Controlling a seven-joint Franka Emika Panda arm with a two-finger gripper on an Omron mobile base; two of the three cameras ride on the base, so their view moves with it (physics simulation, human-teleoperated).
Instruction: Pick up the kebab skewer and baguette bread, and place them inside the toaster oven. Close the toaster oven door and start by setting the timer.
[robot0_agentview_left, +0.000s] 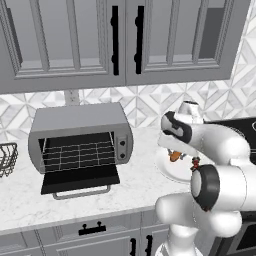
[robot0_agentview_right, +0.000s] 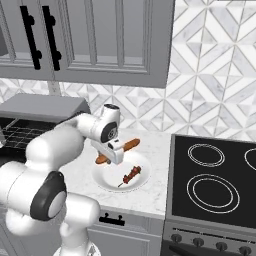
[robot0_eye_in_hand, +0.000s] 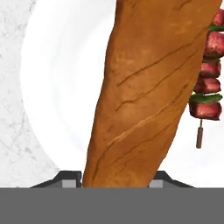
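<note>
The baguette bread (robot0_eye_in_hand: 148, 96), a long orange-brown loaf, is held above a white plate (robot0_eye_in_hand: 65, 87) on the counter. My gripper (robot0_eye_in_hand: 116, 179) is shut on its near end, one finger on each side. The right base view has the gripper (robot0_agentview_right: 112, 152) low over the plate (robot0_agentview_right: 107, 182), with the baguette (robot0_agentview_right: 131, 144) sticking out to the right. The kebab skewer (robot0_agentview_right: 132, 174) lies on the plate below the loaf, its red chunks (robot0_eye_in_hand: 209, 78) close to the bread. Left of the plate stands the toaster oven (robot0_agentview_left: 75, 120), its door (robot0_agentview_left: 80, 182) dropped open and the wire rack showing.
A black stove top (robot0_agentview_right: 215, 175) adjoins the counter on the right of the plate. A wire basket (robot0_agentview_left: 7, 157) sits at the far left of the counter. Grey wall cabinets (robot0_agentview_left: 120, 40) hang above. The oven's knobs (robot0_agentview_left: 122, 145) are on its right panel.
</note>
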